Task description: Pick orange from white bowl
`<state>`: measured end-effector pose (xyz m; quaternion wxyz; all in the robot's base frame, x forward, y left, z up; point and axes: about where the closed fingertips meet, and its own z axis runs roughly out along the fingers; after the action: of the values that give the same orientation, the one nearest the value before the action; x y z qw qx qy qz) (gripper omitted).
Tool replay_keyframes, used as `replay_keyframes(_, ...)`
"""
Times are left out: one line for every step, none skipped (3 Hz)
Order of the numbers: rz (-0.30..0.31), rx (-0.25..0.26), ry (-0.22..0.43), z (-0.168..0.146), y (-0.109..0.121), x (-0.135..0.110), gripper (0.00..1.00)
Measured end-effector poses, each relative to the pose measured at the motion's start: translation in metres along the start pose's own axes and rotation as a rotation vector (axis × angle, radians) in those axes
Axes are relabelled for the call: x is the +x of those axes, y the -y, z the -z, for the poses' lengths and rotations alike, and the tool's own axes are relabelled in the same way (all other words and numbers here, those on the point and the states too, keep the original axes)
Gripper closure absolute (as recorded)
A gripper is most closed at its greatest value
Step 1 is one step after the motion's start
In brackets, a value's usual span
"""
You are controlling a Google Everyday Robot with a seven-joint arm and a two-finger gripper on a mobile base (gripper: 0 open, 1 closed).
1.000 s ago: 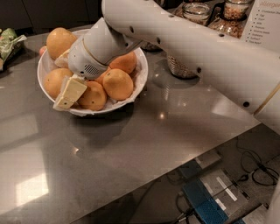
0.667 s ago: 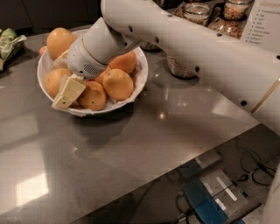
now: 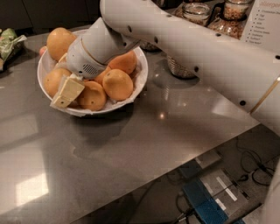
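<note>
The white bowl (image 3: 139, 83) stands at the back left of the grey table and holds several round fruits. A large pale orange (image 3: 60, 42) sits at the bowl's far left rim. A second large one (image 3: 54, 80) lies at the left. Smaller, deeper-orange fruits (image 3: 118, 84) fill the front and right. My gripper (image 3: 66, 92) reaches down into the bowl's left front, right beside the second large orange and a small fruit (image 3: 92, 95). The white wrist (image 3: 94, 52) covers the middle of the bowl. What the gripper touches is hidden.
Glass jars (image 3: 195, 11) and a metal mesh cup (image 3: 178, 68) stand at the back right by a paper list (image 3: 264, 22). A green packet (image 3: 10, 43) lies at the far left. The table's front edge runs diagonally; a blue device (image 3: 211, 202) lies on the floor.
</note>
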<state>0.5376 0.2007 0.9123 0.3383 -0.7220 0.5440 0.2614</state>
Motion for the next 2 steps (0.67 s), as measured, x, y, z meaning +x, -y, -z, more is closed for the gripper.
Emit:
replay_keyframes(0.0,0.0,0.0,-0.0001,-0.0001,-0.0001,1.0)
replay_keyframes(0.0,0.0,0.0,0.0017,0.0004,-0.0019,1.0)
